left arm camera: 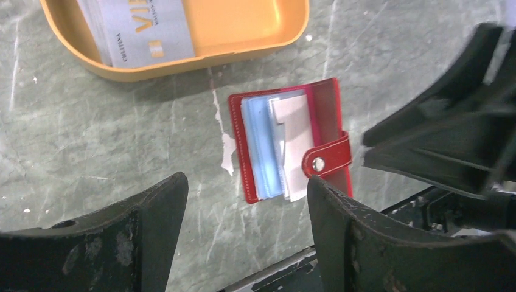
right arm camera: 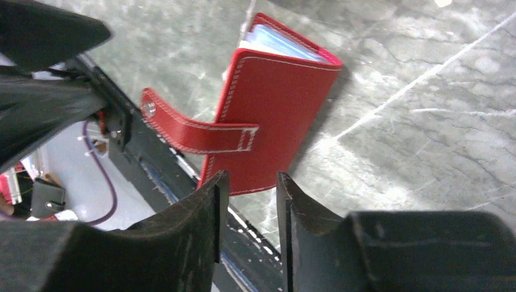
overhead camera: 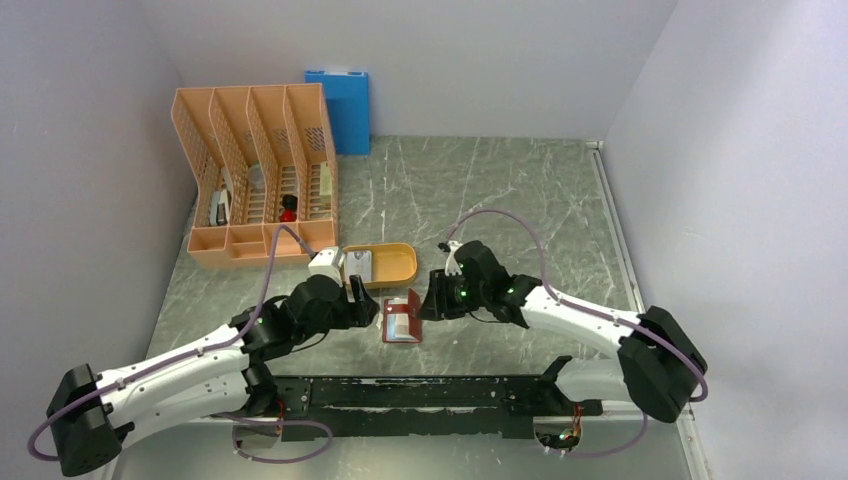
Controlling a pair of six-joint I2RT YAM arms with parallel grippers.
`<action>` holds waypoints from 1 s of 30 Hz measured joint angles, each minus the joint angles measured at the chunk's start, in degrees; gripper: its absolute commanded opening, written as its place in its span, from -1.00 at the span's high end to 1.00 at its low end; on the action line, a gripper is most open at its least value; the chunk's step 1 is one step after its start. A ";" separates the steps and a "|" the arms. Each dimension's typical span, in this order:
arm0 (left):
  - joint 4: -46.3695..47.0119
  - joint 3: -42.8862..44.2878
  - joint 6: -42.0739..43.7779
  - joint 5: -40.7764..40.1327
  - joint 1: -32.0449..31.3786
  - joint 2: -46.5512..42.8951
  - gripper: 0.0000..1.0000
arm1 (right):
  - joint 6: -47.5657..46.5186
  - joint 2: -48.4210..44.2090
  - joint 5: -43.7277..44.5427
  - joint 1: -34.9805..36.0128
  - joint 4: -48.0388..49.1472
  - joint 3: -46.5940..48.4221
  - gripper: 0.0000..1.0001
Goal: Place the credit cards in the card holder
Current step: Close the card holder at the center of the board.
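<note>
The grey credit card (left arm camera: 140, 27) in the orange tray (left arm camera: 201, 64) carries small dark print, "CHLITINA", and large gold letters beginning "VI", cut off by the frame's edge.

Orange tray (overhead camera: 398, 265) beside a slotted rack (overhead camera: 255, 180), blue folder (overhead camera: 340, 105) perhaps leaning behind.

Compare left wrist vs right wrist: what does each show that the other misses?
Left wrist only: the orange tray holding cards, and the inside of the card holder, with pale blue pockets and a whitish card among them. Right wrist only: the holder's red outer cover, tilted up off the table. Both: the holder, its unfastened snap strap, the marbled table.
</note>
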 measured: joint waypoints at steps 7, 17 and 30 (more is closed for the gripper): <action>2.03 1.68 0.22 0.33 0.00 0.72 -0.58 | 0.02 8.50 1.66 1.81 2.71 0.04 0.32; 6.05 1.73 0.61 2.67 0.00 7.82 -0.58 | 0.00 15.96 2.38 4.52 4.94 4.00 0.31; 9.90 1.84 2.10 2.71 0.00 23.45 -0.45 | 0.44 18.58 4.90 6.25 4.79 5.62 0.31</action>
